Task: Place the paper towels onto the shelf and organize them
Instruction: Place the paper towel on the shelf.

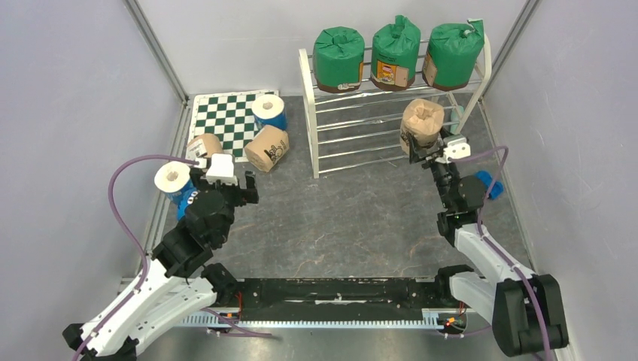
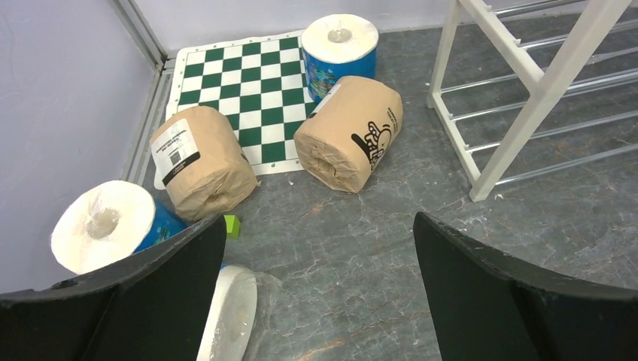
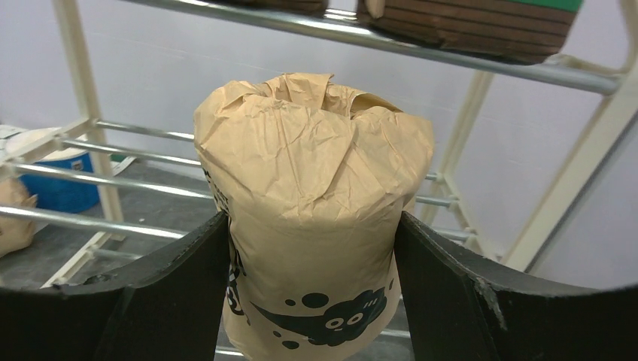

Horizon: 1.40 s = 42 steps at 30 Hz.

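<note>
Tan roll (image 3: pixel 316 150) is sitting upright, clamped in right gripper (image 3: pixel 310 226) at shelf (image 1: pixel 308 98) mid tier, under green rolls (image 1: pixel 395 53), probably sorting one kind per tier. Left gripper (image 2: pixel 320 256) is hovering, jaws wide apart and empty, facing floor rolls (image 2: pixel 199 162) for next pick

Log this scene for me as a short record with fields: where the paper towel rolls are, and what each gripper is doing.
Shelf top tier: three green rolls, upright in a row
Right gripper: shut on a tan roll, upright, below the top tier
Left gripper: open, empty
Floor at left: two tan rolls on their sides at the mat's edge; two blue-wrapped rolls, one upright, one on its side
Chessboard mat: third blue-wrapped roll, upright
</note>
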Tool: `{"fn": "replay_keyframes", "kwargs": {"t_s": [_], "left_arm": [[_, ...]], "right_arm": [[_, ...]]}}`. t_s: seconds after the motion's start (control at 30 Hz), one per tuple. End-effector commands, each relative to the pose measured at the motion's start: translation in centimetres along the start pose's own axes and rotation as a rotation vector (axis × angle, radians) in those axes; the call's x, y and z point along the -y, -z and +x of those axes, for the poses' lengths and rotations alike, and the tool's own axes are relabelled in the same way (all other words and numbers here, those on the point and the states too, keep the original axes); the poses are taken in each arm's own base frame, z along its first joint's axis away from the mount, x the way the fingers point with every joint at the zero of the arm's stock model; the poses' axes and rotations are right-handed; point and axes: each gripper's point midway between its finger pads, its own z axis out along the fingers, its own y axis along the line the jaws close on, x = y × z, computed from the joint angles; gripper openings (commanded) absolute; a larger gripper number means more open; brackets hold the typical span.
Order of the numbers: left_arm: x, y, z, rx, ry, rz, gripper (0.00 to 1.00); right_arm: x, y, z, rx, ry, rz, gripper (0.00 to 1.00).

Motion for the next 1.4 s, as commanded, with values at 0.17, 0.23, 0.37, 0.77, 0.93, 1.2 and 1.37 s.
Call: {"fn": "replay_keyframes", "kwargs": {"t_s": [0.17,0.23,0.37,0.77,0.93,1.2,1.37], "left_arm": [[-0.1,-0.5,0.1,-0.003,0.032,-0.021,1.00],[-0.1,-0.6,0.1,-0.005,0.032,-0.023,1.00],[-0.2,-0.6,0.1,-0.004,0.035,-0.024,1.00],[-0.4,-0.6,0.2,-0.002,0.040,-0.032,1.00],[-0.3,-0.7,0.4,-0.009,0.034,-0.032,1.00],[-0.3,-0.9,0.6,-0.014,0.031,-0.037,1.00],[-0.3,-1.0,0.7,-0.018,0.027,-0.040,1.00]], "right_arm": [[4.4,-3.1,-5.3,0.182,0.037,0.053,0.26],[4.8,-3.4,-5.0,0.178,0.037,0.055,0.26],[5.8,-3.6,-4.1,0.166,0.038,0.068,0.26],[7.6,-5.3,-3.8,0.181,0.075,0.066,0.25],[8.2,-6.2,-3.8,0.196,0.081,0.063,0.25],[9.3,-7.8,-2.9,0.197,0.080,0.067,0.24],[9.9,-8.7,-1.9,0.195,0.075,0.066,0.24]]}}
